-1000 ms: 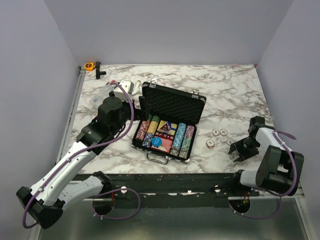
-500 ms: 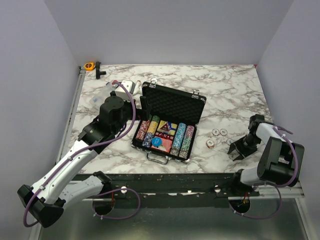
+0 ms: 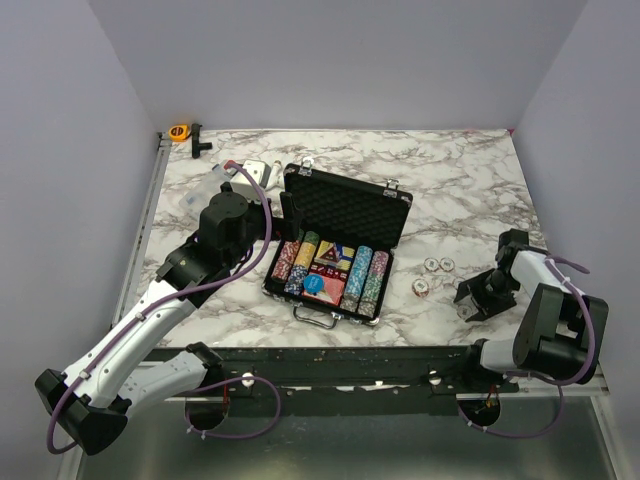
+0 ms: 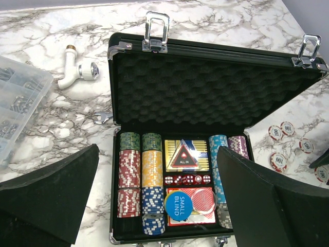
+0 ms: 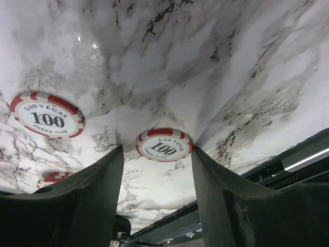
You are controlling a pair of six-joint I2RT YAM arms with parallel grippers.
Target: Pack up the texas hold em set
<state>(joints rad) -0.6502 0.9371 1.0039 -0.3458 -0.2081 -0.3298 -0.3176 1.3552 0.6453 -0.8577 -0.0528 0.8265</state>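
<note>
**Packing Status: Case Open, Loose Chips at Right**

The briefcase (image 3: 340,245) sits at the centre of the marble table (image 3: 470,180). Its long axis runs left to right across the frame and is slightly skewed. The foam-lined lid (image 4: 205,87) stands raised on the far side, and the handle faces the lower edge.

Contents, counted in the left wrist view:
- 4 rows of chips (image 4: 129,170), 2 on each side, running front to back.
- 1 dark red plaque (image 4: 186,155) marked "ALL IN".
- 5 red dice (image 4: 188,179) in a line.
- 1 red card deck (image 4: 203,203).
- 1 blue disc (image 4: 178,205) marked "SMALL BLIND".

The loose chips (image 4: 279,161) lie right of the case. 5 are visible, 1 of them cut by the frame edge. Each is red and white and reads "LAS VEGAS 100 POKER CLUB".

The left gripper (image 4: 158,154) hangs over the case's left side with its jaws spread wide and nothing between them. The right gripper (image 5: 158,152) is at the lower right of the table with its jaws parted. They straddle 1 flat chip (image 5: 164,145); a firm grip cannot be confirmed.
</note>
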